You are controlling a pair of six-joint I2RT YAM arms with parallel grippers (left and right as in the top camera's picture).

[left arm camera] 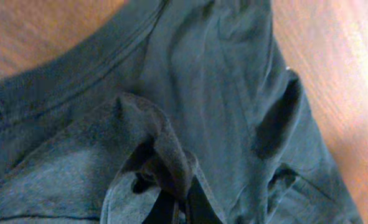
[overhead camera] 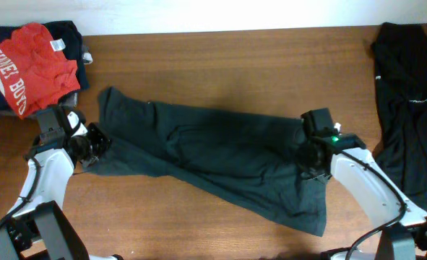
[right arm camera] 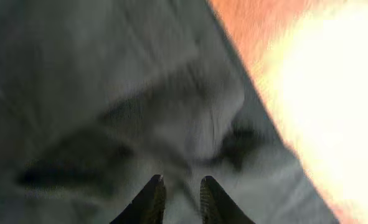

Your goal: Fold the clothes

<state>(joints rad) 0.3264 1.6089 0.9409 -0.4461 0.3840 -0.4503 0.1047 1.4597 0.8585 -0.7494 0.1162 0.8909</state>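
Clothes [overhead camera: 213, 155] on brn wood tbl [overhead camera: 235, 65]

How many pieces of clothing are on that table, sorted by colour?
Red shirt: 1
Dark grey-green shirt: 1
Black garment, right edge: 1
Dark garment under the red one: 1 in view, perhaps more hidden
Grey garment under the red and dark ones: 1
Total: 5 in view
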